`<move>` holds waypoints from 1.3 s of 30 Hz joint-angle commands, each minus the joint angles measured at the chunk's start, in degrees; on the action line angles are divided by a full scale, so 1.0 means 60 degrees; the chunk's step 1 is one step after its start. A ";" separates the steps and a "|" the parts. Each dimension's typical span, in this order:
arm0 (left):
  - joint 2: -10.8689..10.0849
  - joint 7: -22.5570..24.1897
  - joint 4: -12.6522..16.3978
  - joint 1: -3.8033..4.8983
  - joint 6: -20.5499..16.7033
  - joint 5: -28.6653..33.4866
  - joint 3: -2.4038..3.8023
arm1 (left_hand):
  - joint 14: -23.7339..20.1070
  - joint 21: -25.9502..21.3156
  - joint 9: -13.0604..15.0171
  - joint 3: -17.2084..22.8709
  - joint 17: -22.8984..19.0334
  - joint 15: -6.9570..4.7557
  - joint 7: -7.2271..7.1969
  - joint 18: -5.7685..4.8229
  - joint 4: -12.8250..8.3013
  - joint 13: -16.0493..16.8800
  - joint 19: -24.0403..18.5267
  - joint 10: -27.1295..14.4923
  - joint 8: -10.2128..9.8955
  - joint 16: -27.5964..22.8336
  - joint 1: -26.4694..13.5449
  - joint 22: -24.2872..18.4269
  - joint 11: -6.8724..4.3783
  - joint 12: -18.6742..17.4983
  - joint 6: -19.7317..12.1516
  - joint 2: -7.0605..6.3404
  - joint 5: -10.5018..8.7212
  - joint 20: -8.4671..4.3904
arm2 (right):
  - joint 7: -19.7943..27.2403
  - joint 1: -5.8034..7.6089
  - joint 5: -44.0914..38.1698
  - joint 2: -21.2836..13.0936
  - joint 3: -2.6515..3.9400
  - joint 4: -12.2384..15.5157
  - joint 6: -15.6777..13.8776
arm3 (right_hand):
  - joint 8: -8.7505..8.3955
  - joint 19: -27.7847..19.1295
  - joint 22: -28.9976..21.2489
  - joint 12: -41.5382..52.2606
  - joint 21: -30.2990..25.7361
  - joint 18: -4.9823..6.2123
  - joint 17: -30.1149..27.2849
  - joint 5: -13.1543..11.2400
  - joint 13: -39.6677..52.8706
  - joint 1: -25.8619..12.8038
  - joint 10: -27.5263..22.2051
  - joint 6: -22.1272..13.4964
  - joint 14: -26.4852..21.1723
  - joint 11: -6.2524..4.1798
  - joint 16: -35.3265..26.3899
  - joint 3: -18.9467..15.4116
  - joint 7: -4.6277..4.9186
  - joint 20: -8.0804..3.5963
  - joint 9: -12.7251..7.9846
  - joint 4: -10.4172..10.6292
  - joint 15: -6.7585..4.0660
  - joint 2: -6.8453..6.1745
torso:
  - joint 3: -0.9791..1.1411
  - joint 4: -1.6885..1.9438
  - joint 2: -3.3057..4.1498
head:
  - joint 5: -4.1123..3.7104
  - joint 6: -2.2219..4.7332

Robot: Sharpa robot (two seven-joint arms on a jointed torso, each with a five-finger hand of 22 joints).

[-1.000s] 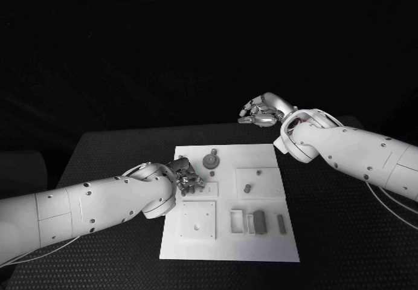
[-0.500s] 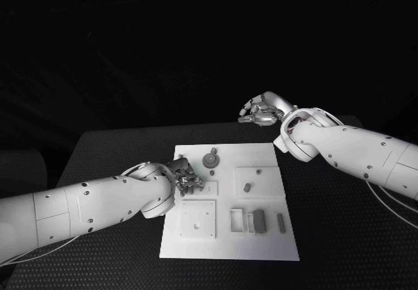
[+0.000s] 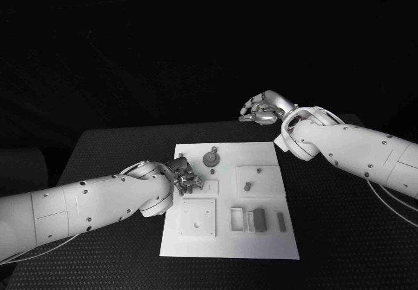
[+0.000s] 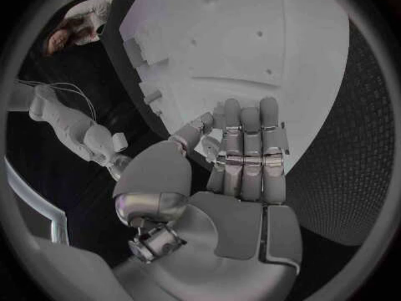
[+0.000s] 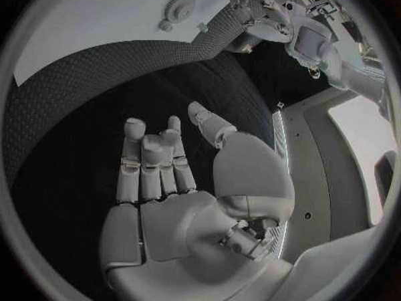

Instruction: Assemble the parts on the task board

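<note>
- The board (image 3: 229, 199) is seen lying flat in the middle of the counter (image 3: 113, 151), its long side running away from the robot.
- The left hand (image 3: 185, 176) is held over the board's left edge, about halfway along it — fingers curled down toward the white surface.
- In the left wrist view the fingers (image 4: 249, 147) are seen side by side and bent, their tips at or just above the board (image 4: 250, 40); whether a part is pinched under them cannot be told.
- A round part (image 3: 211, 159) is found just beyond the left hand, toward the board's far end, with a small peg (image 3: 212, 149) beside it.
- Two small parts (image 3: 247, 187) are set in the raised square on the board's right side, apart from both hands.
- Upright parts (image 3: 258, 220) are stood in the slots near the board's near right corner, well apart from the left hand.
- The right hand (image 3: 260, 110) is raised beyond the board's far right corner, well apart from every part.
- In the right wrist view the right hand (image 5: 163, 174) is shown with nothing in it — some fingers curled in, others extended.
- Against the earlier pictures, little is changed: the left hand is kept at the same spot on the board's edge, the right hand is kept aloft, and no part is seen to have shifted.
</note>
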 commanded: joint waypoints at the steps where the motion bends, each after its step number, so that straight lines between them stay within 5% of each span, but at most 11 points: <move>1: -0.0013 -0.0108 0.0009 -0.0022 0.0214 0.0014 -0.0013 | 0.0023 0.0055 0.0031 0.0043 0.0016 -0.0018 -0.0588 0.0130 0.0003 0.0021 0.0011 -0.0007 0.0043 0.0058 0.0007 0.0021 -0.0056 0.0060 0.0644 0.0055 0.0081 -0.0059 | 0.0105 0.0004 0.0017 0.0009 0.0006 0.0000 0.0128 | -0.0027 -0.0049 0.0133 -0.0017 -0.0041 0.0145 -0.0013 0.0050 -0.0011 -0.0033 -0.0040 0.0011 -0.0064 0.0018 -0.0034 -0.0065 0.0062 0.0012 -0.0009 0.0004 -0.0013 -0.0014 | 0.0005 -0.0004 0.0001 | 0.0000 -0.0009; 39: 0.0010 -0.0074 -0.0199 -0.0023 0.0586 0.0629 -0.0008 | -0.0010 0.0079 0.0214 0.0038 0.0047 -0.0042 -0.0630 0.0127 -0.0005 0.0188 0.0011 -0.0019 0.0018 0.0299 -0.0061 0.0253 -0.0100 0.0250 0.0745 0.0093 0.0356 -0.0084 | 0.0100 0.0003 0.0017 0.0053 0.0006 -0.0085 0.0163 | -0.0028 -0.0055 0.0137 -0.0011 -0.0045 0.0145 -0.0020 0.0053 -0.0026 -0.0007 -0.0042 0.0015 -0.0070 0.0016 -0.0031 -0.0072 0.0060 0.0012 -0.0006 -0.0020 -0.0015 0.0015 | 0.0009 0.0001 -0.0004 | -0.0027 -0.0038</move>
